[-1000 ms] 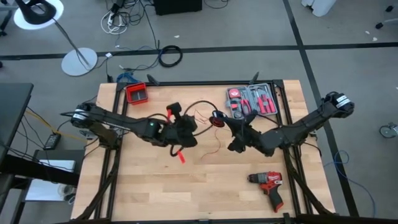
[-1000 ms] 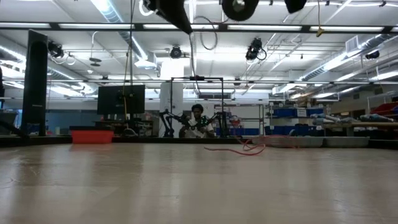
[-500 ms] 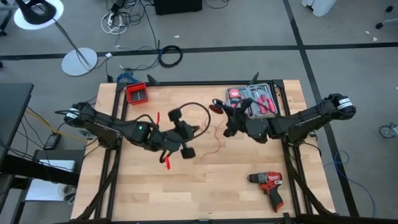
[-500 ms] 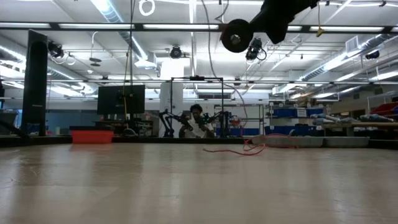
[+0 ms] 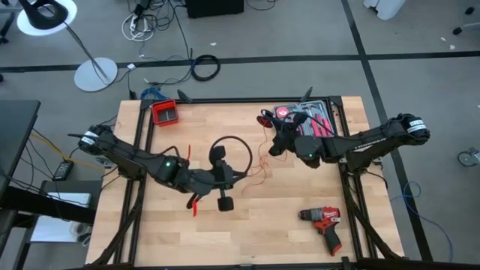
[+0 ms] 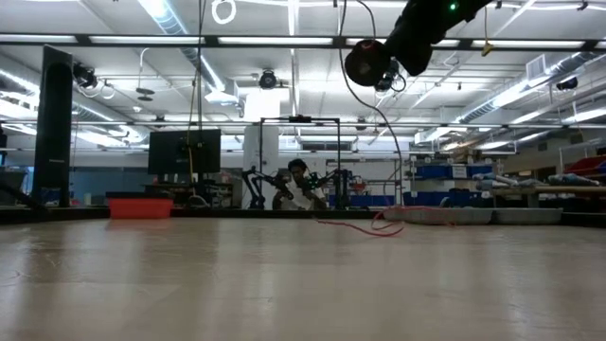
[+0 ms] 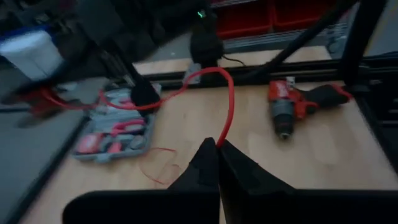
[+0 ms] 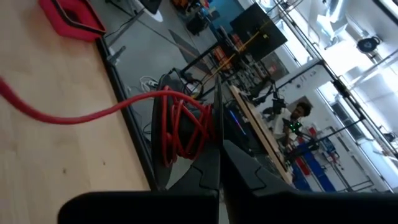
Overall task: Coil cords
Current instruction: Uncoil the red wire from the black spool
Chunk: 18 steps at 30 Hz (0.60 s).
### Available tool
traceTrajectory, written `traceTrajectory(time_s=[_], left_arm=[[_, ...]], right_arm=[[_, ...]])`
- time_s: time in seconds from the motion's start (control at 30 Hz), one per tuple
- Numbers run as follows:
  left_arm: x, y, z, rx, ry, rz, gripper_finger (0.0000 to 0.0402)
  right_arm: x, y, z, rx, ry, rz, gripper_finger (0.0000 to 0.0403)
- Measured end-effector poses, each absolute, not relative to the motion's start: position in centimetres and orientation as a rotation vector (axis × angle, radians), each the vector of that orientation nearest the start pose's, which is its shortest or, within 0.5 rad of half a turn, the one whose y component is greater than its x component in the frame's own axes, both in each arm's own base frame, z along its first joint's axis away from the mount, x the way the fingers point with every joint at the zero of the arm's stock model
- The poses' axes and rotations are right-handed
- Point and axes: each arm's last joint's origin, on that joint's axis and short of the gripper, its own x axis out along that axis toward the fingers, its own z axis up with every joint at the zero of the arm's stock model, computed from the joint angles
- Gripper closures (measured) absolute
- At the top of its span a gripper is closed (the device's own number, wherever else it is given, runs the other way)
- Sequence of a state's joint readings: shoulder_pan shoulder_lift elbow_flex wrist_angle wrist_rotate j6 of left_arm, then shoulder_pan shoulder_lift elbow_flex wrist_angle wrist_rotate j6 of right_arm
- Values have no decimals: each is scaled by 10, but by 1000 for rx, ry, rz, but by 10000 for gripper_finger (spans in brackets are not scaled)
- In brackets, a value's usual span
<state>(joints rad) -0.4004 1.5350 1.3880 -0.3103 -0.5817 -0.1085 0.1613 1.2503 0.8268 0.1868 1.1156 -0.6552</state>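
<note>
Right hand [image 8: 219, 152] pinches coiled cords [image 8: 180, 127]; overhead hides this.

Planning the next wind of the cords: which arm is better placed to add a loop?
Right, probably. The right gripper already grips the wound red coil, while the left gripper pinches the cords' free run, feeding it.

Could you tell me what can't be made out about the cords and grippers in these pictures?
- Where the cords end: in the left wrist view, blur hides the far end.
- Number of turns in the coil: in the right wrist view the loops overlap; in the high view too small.
- Left gripper: the high view shows it too small to judge its grip.
- Arm behind the right gripper: in the low view, cut off by the top edge.
</note>
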Motion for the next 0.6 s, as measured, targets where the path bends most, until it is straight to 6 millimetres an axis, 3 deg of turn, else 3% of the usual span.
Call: traceTrajectory(time_s=[0.37,0.6], left_arm=[[350,-128,303,181,538,203,389],[344,-123,297,256,608,305,340]], right_arm=[[264,25,294,-839,507,-837,403],[260,40,299,-936,514,-794,403]])
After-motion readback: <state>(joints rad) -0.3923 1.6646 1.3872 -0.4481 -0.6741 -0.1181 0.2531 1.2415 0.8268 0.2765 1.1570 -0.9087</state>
